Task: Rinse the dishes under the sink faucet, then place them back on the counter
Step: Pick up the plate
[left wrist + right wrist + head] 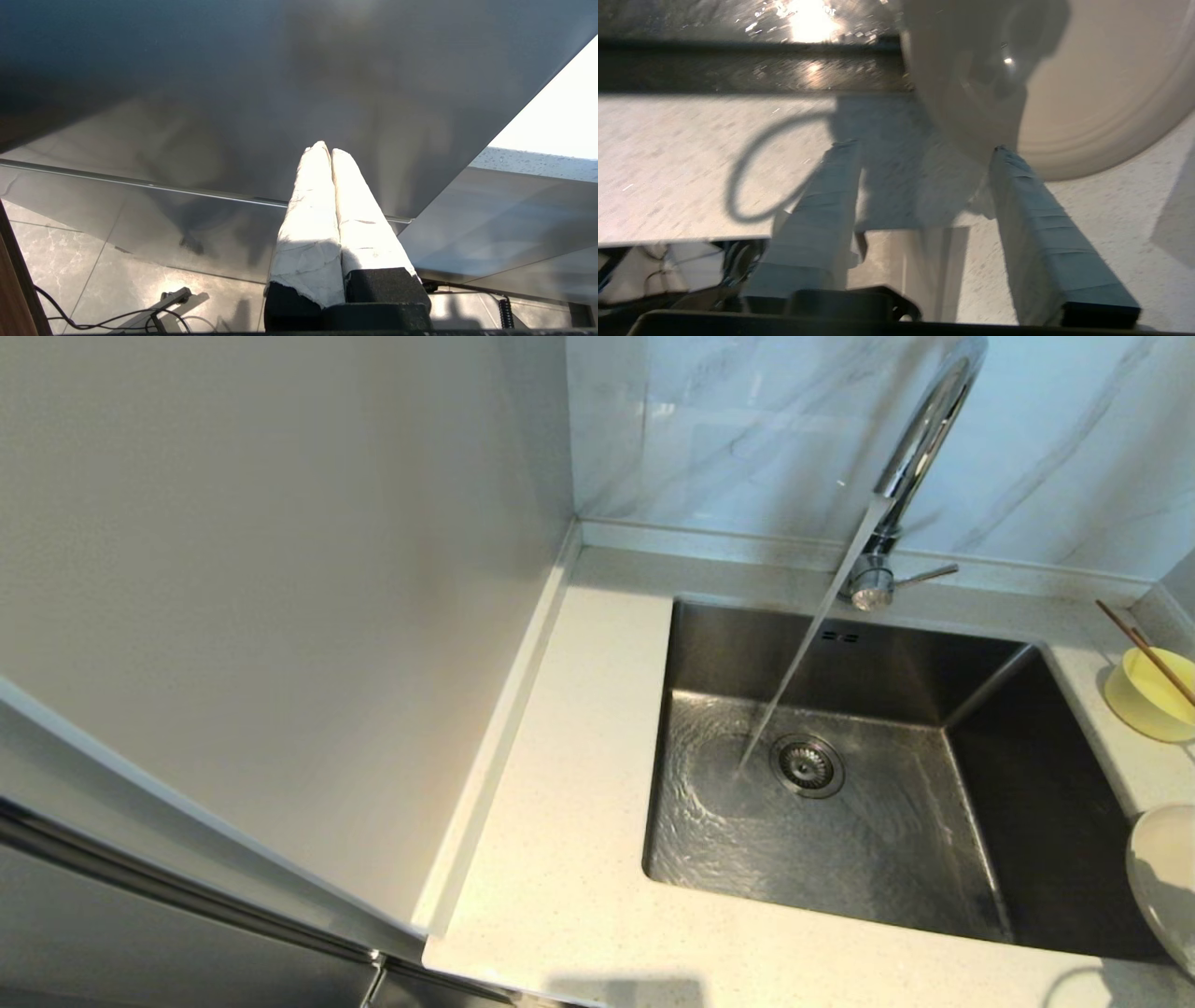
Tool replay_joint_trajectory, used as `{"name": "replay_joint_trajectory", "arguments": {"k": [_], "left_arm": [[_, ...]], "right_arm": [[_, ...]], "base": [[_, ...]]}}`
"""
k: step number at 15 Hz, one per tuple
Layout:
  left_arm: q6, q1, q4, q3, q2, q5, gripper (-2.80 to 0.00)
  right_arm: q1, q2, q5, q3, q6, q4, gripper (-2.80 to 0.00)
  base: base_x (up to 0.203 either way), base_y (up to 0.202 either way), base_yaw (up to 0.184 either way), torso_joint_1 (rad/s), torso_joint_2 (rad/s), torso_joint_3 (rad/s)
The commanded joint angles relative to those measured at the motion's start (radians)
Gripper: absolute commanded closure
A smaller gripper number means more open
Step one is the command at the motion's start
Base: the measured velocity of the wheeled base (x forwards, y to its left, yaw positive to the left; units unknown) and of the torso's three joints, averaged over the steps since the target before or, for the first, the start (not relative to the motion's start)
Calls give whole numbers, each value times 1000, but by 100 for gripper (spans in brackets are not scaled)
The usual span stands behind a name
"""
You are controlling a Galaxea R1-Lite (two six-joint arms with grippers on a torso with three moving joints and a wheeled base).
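Water runs from the chrome sink faucet [920,439] into the steel sink [840,663], swirling round the drain [807,765]. The pale yellow bowl [1144,700] sits on the counter [579,756] right of the sink, with the brown chopsticks [1144,649] resting across it. The off-white plate [1162,887] lies at the sink's near right corner, cut off by the head view's edge. My right gripper [922,147] is open low over the counter, the plate [1087,93] just ahead, its rim at one fingertip [1000,151]. My left gripper [325,148] is shut and empty, parked higher than the counter.
A plain white wall panel [280,569] rises left of the counter, and a grey-veined marble wall [747,420] stands behind the faucet. The left wrist view shows a steel cabinet front [280,93] and tiled floor with cables [117,317].
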Motion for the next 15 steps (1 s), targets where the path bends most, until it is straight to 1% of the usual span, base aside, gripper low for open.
{"name": "replay_joint_trajectory", "arguments": {"k": [1,5,7,8,13,15], "left_arm": [[0,0,0,0,0,0,0],[0,0,0,0,0,0,0],[0,0,0,0,0,0,0],[0,0,0,0,0,0,0],[0,0,0,0,0,0,0],[0,0,0,0,0,0,0]], "right_arm": [[0,56,-21,28,-4,-53,0],[0,138,-41,24,-6,-159,0],[-1,130,-37,21,-3,-173,0],[0,131,-38,21,-5,-173,-280],[3,164,-32,-13,-6,-174,-280],[19,206,-33,-33,-5,-174,-280]], "base": [[0,0,0,0,0,0],[0,0,0,0,0,0],[0,0,0,0,0,0],[0,0,0,0,0,0],[0,0,0,0,0,0],[0,0,0,0,0,0]]}}
